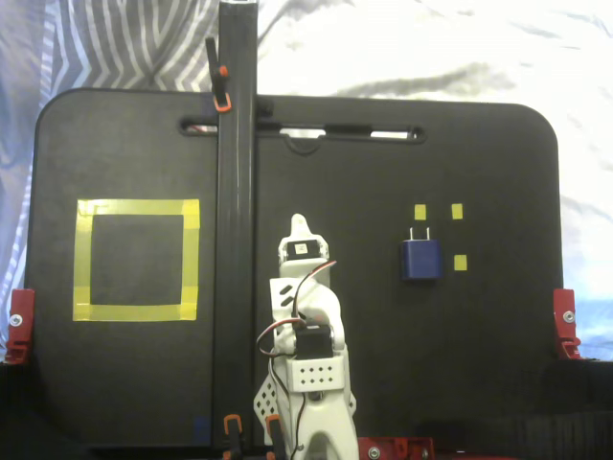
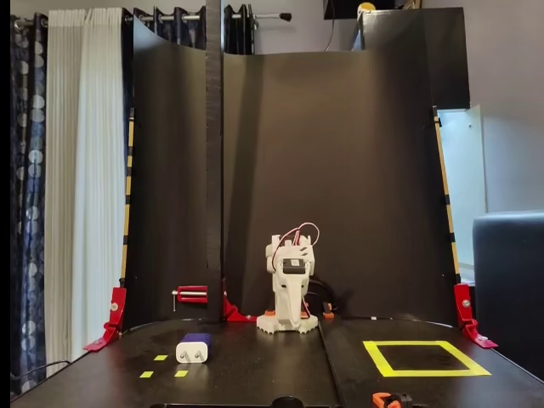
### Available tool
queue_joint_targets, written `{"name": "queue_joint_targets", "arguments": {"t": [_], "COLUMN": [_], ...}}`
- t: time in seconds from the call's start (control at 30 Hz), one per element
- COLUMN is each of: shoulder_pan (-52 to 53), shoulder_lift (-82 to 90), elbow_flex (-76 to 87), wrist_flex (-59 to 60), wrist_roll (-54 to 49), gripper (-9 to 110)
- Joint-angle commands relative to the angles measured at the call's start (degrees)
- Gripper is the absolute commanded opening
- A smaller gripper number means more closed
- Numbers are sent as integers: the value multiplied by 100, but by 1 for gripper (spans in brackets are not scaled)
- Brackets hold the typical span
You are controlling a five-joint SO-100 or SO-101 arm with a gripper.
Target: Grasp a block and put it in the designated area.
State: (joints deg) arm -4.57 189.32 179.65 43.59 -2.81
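on the black board (image 1: 460, 125), seen from above, my claw (image 1: 301, 227) is folded at my base; i can't tell if its fingers are apart or together. the block (image 1: 420, 257) lies well to the right among small yellow tape marks, the yellow square (image 1: 137, 259) far left. from the front, the block (image 2: 194, 348) sits left, the square (image 2: 425, 358) right, my claw (image 2: 290, 299) hanging between, touching neither.

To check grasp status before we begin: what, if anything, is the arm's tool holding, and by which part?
Nothing is held. The tool is folded at the arm, apart from the block, which lies untouched on the board among small yellow tape squares.
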Motion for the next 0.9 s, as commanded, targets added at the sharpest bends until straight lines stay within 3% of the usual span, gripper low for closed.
{"name": "queue_joint_targets", "arguments": {"t": [0.0,0.47,0.67,0.87], "shoulder_pan": [26,70,439,703], "shoulder_lift": [35,-290,-1705,-3050], "elbow_flex": [35,-97,-1556,-2988], "wrist_flex": [0,-149,-141,70], "wrist_roll": [-26,-53,-325,-1301], "gripper": [0,0,0,0]}}
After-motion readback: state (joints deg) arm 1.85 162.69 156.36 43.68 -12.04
